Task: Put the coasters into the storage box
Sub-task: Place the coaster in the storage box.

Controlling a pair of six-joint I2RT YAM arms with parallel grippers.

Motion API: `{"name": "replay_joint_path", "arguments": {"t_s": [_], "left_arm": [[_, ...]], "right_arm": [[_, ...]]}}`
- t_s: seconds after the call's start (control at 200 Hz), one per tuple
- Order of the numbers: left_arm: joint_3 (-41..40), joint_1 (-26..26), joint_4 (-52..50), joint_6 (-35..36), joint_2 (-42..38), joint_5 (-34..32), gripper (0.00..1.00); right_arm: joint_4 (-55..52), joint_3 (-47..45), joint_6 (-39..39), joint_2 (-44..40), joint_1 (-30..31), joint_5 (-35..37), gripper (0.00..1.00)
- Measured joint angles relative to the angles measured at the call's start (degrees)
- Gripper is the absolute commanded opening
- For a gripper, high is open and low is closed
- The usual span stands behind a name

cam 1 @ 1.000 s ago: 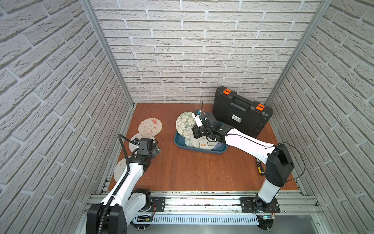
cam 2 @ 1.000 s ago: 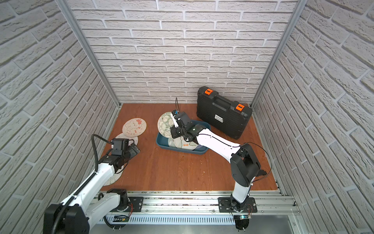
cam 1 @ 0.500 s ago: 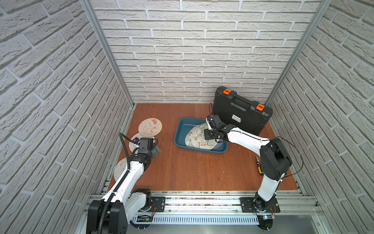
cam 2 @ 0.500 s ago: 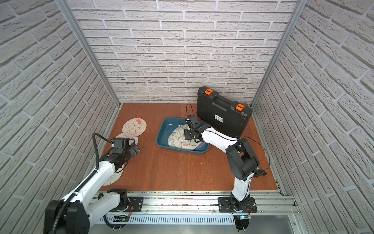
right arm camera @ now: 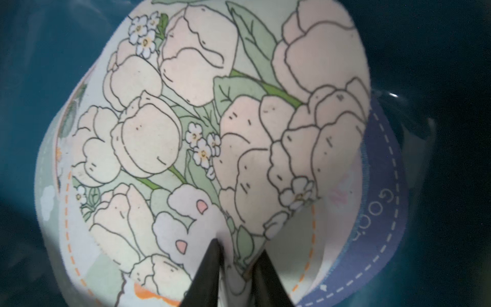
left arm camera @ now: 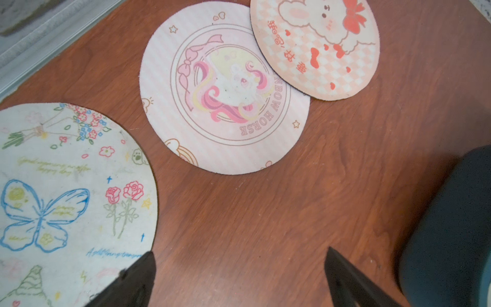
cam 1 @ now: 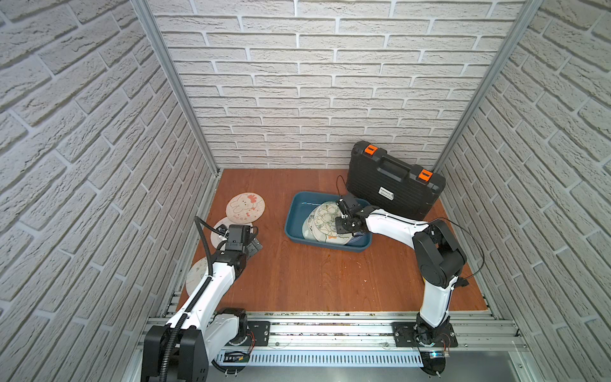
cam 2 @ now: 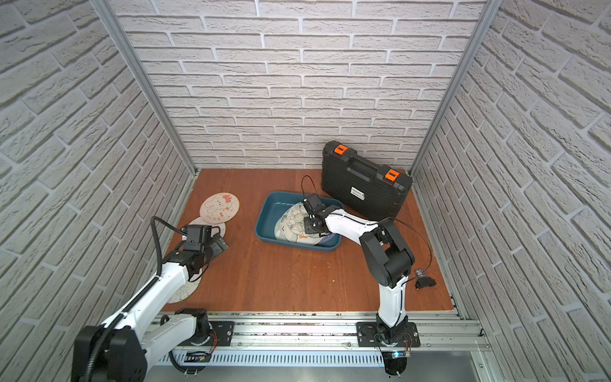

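Inside the box (cam 1: 302, 206), on top of a slanting pile of other coasters, lies the tulip coaster (right arm camera: 202, 127). It is pale green with cream and pink blooms in dark outline and a white rabbit near its rim, and its face bows upward rather than lying flat. Its rim sits between the fingers of the right gripper (right arm camera: 237, 247), which stand a little apart; we cannot tell whether they press on it or merely flank it. We judge this disc as good as delivered.

The coming move turns on what lies across the table (cam 1: 314, 281). Three coasters lie outside the box, all on the left arm's side and well apart from the right arm. The left gripper (left arm camera: 239, 251) hangs spread wide and empty over bare wood, one finger over the edge of the butterfly coaster (left arm camera: 66, 186). The unicorn coaster (left arm camera: 223, 90) lies ahead of it, and beyond that the rabbit coaster (left arm camera: 316, 45) overlaps the unicorn's edge. Being round, they offer no long axis to line up with. We take the left arm for the next pick. Behind the box stands the black case (cam 1: 393, 185).
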Motion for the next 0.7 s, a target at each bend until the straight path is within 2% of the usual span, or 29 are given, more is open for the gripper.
{"name": "replay_joint_path", "arguments": {"t_s": [0.19,0.48,0.7], "left_arm": [[0.02,0.00,-0.57,0.04,0.00,-0.76,0.98],[1.55,0.02,-2.51,-0.07,0.00,-3.30,0.98],[2.86,0.81,-6.56,-0.37,0.33,-6.03,0.98]], "right_arm": [[-1.16,-0.20,-0.26,-0.52,0.00,1.40,0.47],[-3.15,-0.48,-1.09,-7.48,0.26,2.21,0.50],[-2.21,-0.17,-2.97,-10.97,3.76,-1.29,0.51]]}}
